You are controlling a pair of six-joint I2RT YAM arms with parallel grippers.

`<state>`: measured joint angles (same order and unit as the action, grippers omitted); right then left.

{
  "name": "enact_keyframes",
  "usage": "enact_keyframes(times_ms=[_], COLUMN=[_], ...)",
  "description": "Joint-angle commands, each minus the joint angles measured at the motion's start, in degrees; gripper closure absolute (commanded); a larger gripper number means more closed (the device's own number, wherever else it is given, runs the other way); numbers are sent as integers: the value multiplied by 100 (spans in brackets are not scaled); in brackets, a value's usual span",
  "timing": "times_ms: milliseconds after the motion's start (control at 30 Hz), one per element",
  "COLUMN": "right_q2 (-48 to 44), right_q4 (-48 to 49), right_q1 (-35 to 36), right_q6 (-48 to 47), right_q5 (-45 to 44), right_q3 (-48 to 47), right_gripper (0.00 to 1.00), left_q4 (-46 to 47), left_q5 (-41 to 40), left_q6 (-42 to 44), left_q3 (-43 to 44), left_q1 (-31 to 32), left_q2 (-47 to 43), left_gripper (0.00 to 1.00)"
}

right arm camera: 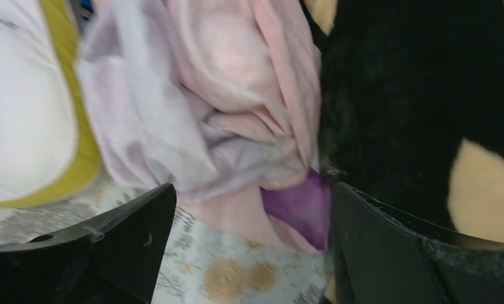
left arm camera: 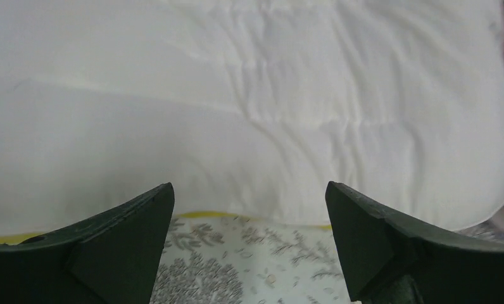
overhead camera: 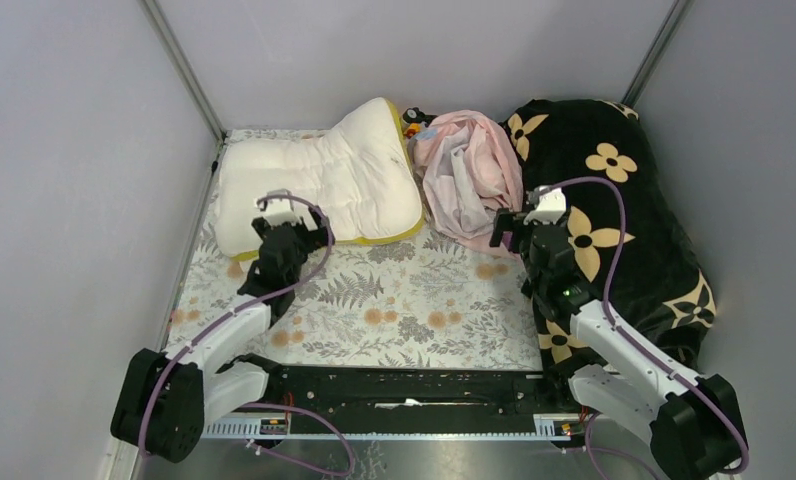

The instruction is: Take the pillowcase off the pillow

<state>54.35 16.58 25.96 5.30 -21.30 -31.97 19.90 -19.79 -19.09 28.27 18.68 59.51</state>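
The cream-white quilted pillow (overhead camera: 319,180) with yellow edge trim lies bare at the back left; it fills the left wrist view (left arm camera: 249,107). The pale pink pillowcase (overhead camera: 466,175) lies crumpled beside it, between the pillow and the black blanket; the right wrist view shows it (right arm camera: 237,95) with a purple patch (right arm camera: 300,206). My left gripper (overhead camera: 296,222) is open and empty at the pillow's near edge (left arm camera: 249,196). My right gripper (overhead camera: 522,222) is open and empty just in front of the pillowcase's near end (right arm camera: 252,202).
A black plush blanket with tan flowers (overhead camera: 614,200) is heaped along the right side, under and beside my right arm. A floral-print sheet (overhead camera: 394,300) covers the table. Grey walls close in the left, back and right.
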Motion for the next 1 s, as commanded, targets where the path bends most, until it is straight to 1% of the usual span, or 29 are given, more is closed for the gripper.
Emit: enact_keyframes(times_ms=[0, 67, 133, 233, 300, 367, 433, 533, 600, 667, 700, 733, 767, 800, 833, 867, 900, 967], right_q2=[-138, 41, 171, 347, 586, 901, 1351, 2029, 2453, 3170, 3555, 3567, 3327, 3315, 3491, 3501, 3414, 3386], right_q4=[747, 857, 1283, 2836, 3709, 3921, 4202, 5055, 5100, 5785, 6430, 6277, 5500, 5338, 5729, 5928, 5793, 5499], right_q1=[-223, -259, -367, -840, -1286, -1566, -1695, -1919, -2067, -2120, -2134, -2135, -2146, -2157, -2164, -2157, -2156, -2156], right_q6=[-227, -461, -749, -928, -704, -621, -809, -770, -696, -627, -590, -483, -334, -315, -377, -434, -478, -496], right_q5=[-610, -785, -721, -153, 238, 427, 498, 562, 801, 727, 486, 295, 265, 237, 240, 268, 463, 795], right_q3=[608, 733, 980, 1818, 2231, 2229, 2185, 2244, 2138, 2163, 2190, 2157, 2006, 1892, 1925, 2019, 2041, 1921], right_gripper=[0, 0, 0, 2, 5, 5, 6, 7, 6, 3, 1, 0, 1, 0, 0, 0, 0, 0], left_q4=[1811, 2077, 2072, 2188, 2433, 2714, 3266, 4160, 4762, 5008, 5048, 5056, 4939, 4743, 4939, 4924, 4766, 4890], left_q5=[-200, -305, -207, -185, -136, 155, 596, 1094, 1374, 1334, 1284, 1305, 1353, 1443, 1501, 1560, 1573, 1530], left_q6=[723, 929, 1077, 1183, 1199, 1050, 887, 1122, 1334, 1304, 1257, 1250, 1262, 1286, 1382, 1390, 1369, 1408], left_q3=[-789, -1033, -1106, -1190, -1306, -1419, -1575, -1744, -1850, -1835, -1792, -1728, -1616, -1497, -1448, -1473, -1436, -1454], left_q1=[-13, -49, -175, -509, -744, -1067, -1412, -1664, -1687, -1719, -1740, -1753, -1753, -1753, -1749, -1745, -1747, -1736], left_q2=[-31, -27, -18, 53, 257, 552, 892, 1451, 1759, 2013, 2205, 2328, 2433, 2560, 2738, 2746, 2702, 2749], left_gripper=[1, 1, 1, 1, 1, 1, 1, 10, 16, 16, 15, 14, 13, 12, 3, 1, 1, 1])
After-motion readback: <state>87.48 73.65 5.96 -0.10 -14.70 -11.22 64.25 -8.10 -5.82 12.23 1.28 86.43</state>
